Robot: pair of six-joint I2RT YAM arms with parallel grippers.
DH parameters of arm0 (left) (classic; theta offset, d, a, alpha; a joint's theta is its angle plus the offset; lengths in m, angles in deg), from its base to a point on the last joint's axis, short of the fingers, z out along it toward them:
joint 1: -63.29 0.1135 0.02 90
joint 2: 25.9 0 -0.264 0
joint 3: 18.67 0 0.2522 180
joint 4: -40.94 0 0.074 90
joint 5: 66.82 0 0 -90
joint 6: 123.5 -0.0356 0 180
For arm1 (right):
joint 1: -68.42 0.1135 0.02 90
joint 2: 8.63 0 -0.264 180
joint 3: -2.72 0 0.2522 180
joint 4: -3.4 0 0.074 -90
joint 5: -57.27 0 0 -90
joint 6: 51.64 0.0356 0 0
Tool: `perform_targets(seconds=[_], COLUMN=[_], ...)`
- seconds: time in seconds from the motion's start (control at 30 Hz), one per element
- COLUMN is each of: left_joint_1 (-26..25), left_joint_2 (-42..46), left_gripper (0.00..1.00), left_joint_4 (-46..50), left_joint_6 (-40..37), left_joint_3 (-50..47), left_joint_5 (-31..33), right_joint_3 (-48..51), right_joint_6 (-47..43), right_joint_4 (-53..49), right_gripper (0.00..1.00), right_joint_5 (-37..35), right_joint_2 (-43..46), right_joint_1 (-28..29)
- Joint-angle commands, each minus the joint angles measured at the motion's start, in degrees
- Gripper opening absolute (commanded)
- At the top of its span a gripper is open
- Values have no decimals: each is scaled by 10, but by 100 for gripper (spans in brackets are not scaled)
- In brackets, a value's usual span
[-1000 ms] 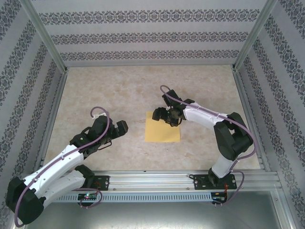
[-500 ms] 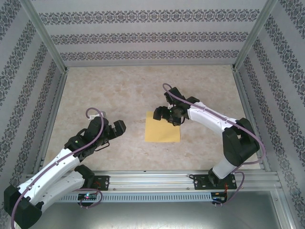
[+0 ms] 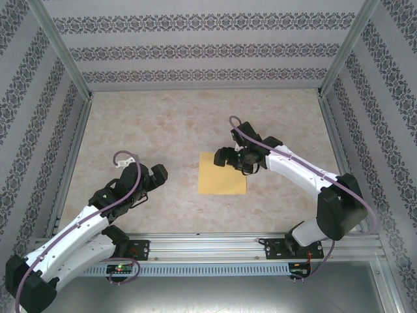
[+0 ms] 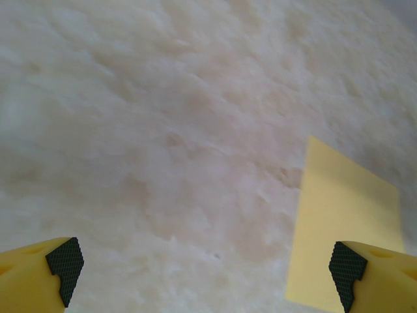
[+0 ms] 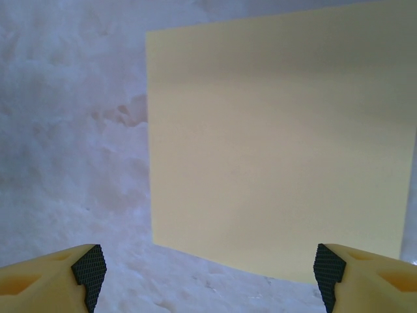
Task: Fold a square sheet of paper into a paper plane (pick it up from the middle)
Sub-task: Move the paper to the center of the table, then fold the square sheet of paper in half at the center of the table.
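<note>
Both are open and empty: the left gripper waits, while the right gripper has risen over the far edge of the square sheet of paper, which is not yet folded.

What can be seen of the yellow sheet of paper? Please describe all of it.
The square sheet of paper is plain pale yellow, thin, with no marks or folds visible. It lies flat near the middle of the beige marbled table. The open right gripper hovers over its far edge without gripping it.
</note>
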Motion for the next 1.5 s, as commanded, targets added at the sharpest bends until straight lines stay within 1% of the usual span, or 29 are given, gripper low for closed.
perform_targets(seconds=[0.0,0.07,0.1,0.17,0.23,0.27,0.33,0.37,0.4,0.47,0.53,0.57,0.7,0.77,0.8,0.87,0.93,1.03,1.13,1.23,1.47], left_joint_1=[5,11,18,36,48,56,73,75,75,75,85,87,89,91,92,92,92,92,92,95,112], left_joint_2=[-33,-76,-105,-162,-219,-239,-281,-291,-294,-272,-252,-245,-241,-266,-284,-320,-352,-375,-374,-361,-323], left_gripper=[100,100,100,100,100,100,100,100,100,100,100,100,100,100,100,100,100,100,100,100,100], left_joint_4=[24,6,-4,-10,-10,-25,-30,-29,-14,-41,-80,-81,-96,-101,-94,-74,-65,-74,-86,-84,-80], left_joint_6=[82,72,64,43,24,8,4,-5,-8,-11,-19,-21,-78,-104,-114,-125,-116,-107,-98,-97,-91], left_joint_3=[0,8,20,51,88,95,118,126,134,114,88,87,112,136,156,191,210,215,207,199,169], left_joint_5=[128,144,141,114,69,36,-32,-55,-59,-75,-109,-115,-134,-158,-169,-186,-195,-214,-212,-196,-195], right_joint_3=[26,18,9,2,3,5,19,28,33,35,20,14,-9,-17,-22,-37,-55,-87,-138,-178,-242], right_joint_6=[39,54,59,59,62,64,67,72,75,62,56,46,20,17,16,17,17,3,-7,-14,-6], right_joint_4=[24,2,-18,-35,-31,-26,0,14,29,46,9,-3,-56,-67,-68,-78,-98,-133,-183,-206,-196], right_gripper=[86,86,86,85,85,85,84,83,83,83,84,85,89,96,98,98,98,98,98,98,98], right_joint_5=[-28,-49,-66,-85,-96,-99,-104,-102,-97,-85,-107,-112,-146,-143,-136,-136,-137,-154,-186,-198,-160], right_joint_2=[14,0,-10,-21,-21,-19,-11,-7,-4,-1,-4,-5,-10,-18,-23,-34,-53,-89,-140,-186,-278], right_joint_1=[22,32,40,57,73,77,84,84,85,86,85,85,78,70,67,66,67,77,92,94,87])
